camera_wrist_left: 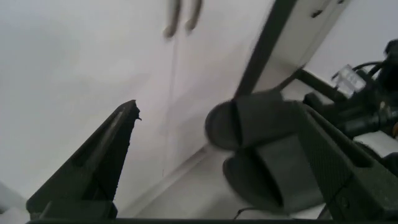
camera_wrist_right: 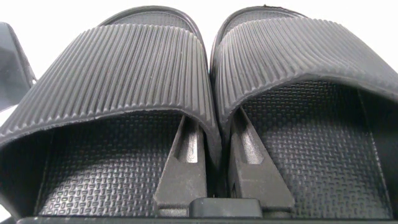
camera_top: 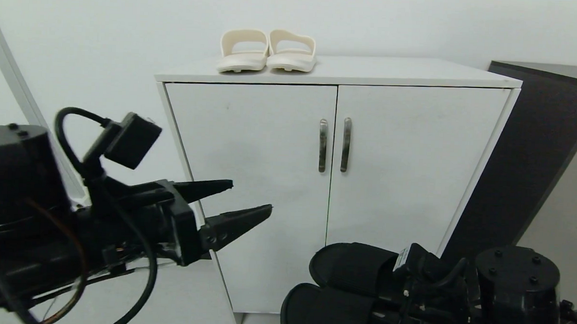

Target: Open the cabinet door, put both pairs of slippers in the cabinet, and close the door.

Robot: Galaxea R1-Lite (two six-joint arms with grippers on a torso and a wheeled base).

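**Right gripper holds the black slippers, cabinet doors shut**

The right gripper (camera_top: 411,281) is low down in front of the cabinet (camera_top: 416,70). It is pinched tight on the black slippers (camera_top: 347,269). One of its fingers (camera_wrist_right: 183,165) goes into each slipper, under the ribbed strap. The two inner sides of the pair are squeezed between them. The black slippers lie side by side, in front of the bottom of the right door (camera_top: 408,161). I cannot tell if they touch the door.

The left gripper (camera_top: 252,195) is spread wide and has nothing in it. It is in front of the left door (camera_top: 251,132), near the cabinet's left edge and about halfway down.

Both doors are closed. The two metal handles (camera_top: 322,145) stand upright, close together, where the doors meet in the middle.

The cream slippers (camera_top: 267,51) sit on the cabinet top. They are side by side and touching, toward the front edge and left of the middle.

A dark panel (camera_top: 533,156) stands just beside the cabinet's right side.
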